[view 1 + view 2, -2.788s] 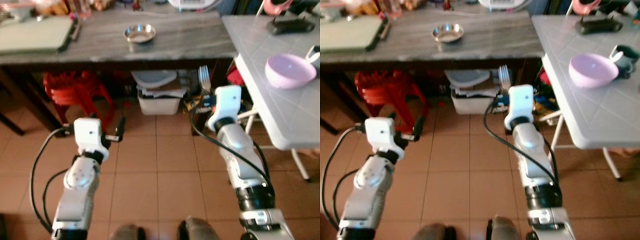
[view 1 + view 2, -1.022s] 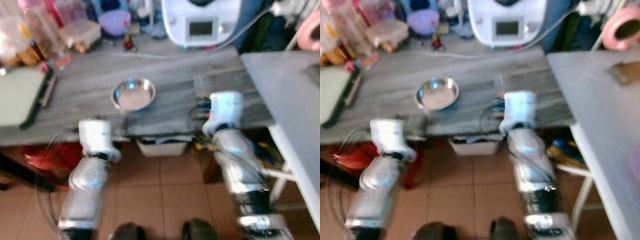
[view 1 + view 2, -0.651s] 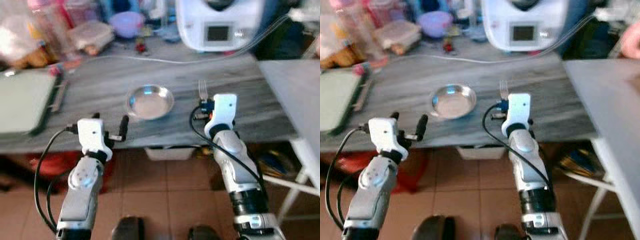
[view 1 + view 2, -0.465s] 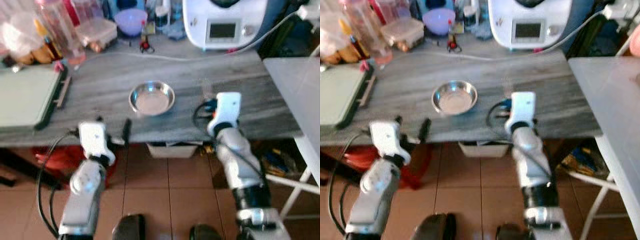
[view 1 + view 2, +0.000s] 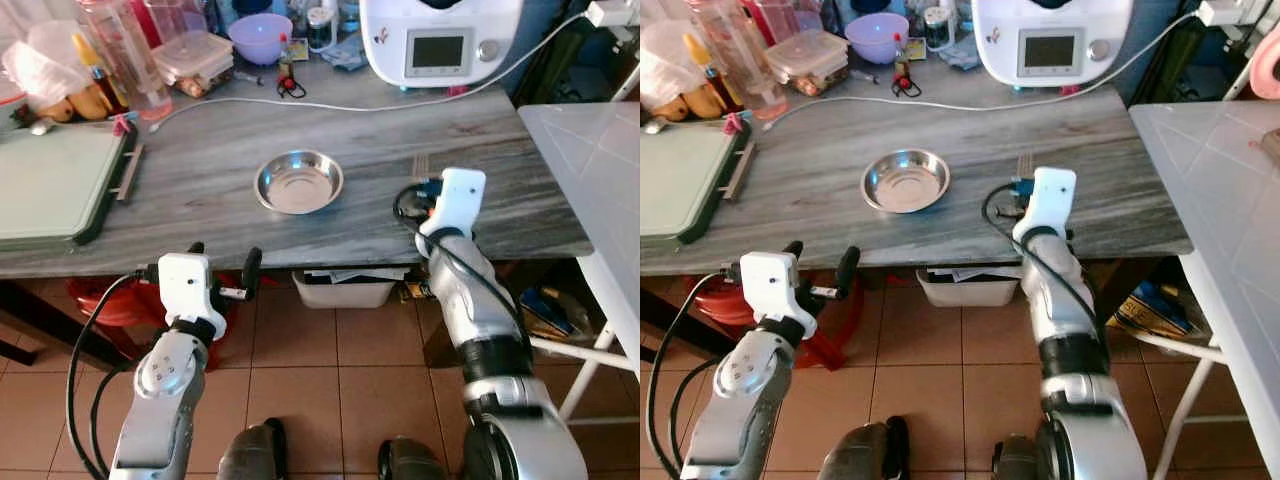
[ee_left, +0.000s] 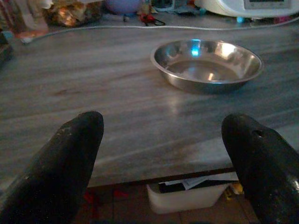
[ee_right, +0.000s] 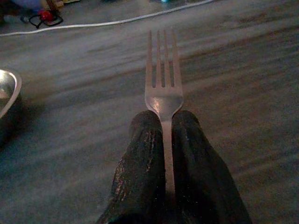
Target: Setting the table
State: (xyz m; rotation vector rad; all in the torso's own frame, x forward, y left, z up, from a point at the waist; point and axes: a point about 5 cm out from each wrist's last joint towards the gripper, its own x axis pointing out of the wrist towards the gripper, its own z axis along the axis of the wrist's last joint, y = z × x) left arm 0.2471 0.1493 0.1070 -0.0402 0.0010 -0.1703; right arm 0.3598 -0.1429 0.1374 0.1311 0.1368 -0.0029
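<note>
The steel bowl (image 5: pixel 298 182) on the grey table (image 5: pixel 200 205) is taken as the landmark. Left of the bowl and nearer to the robot, just off the table edge, the left claw (image 5: pixel 221 275) is held with its fingers (image 6: pixel 70 158) spread wide, and nothing is gripped in it. Right of the bowl, above the table top, the right claw (image 7: pixel 164 122) is pressed tight on the handle of a fork (image 7: pixel 162 79), whose tines are pointed away from the robot, toward the white kitchen machine (image 5: pixel 440 40) behind the bowl.

The step in hand is judged to be the laying of the fork beside the bowl. It is best done if the fork is brought down flat, parallel to the table edge and near the bowl's right side without touching it, and the fingers are parted only when the metal is resting on the table.

Two bowls and one fork are counted, and two claws.
</note>
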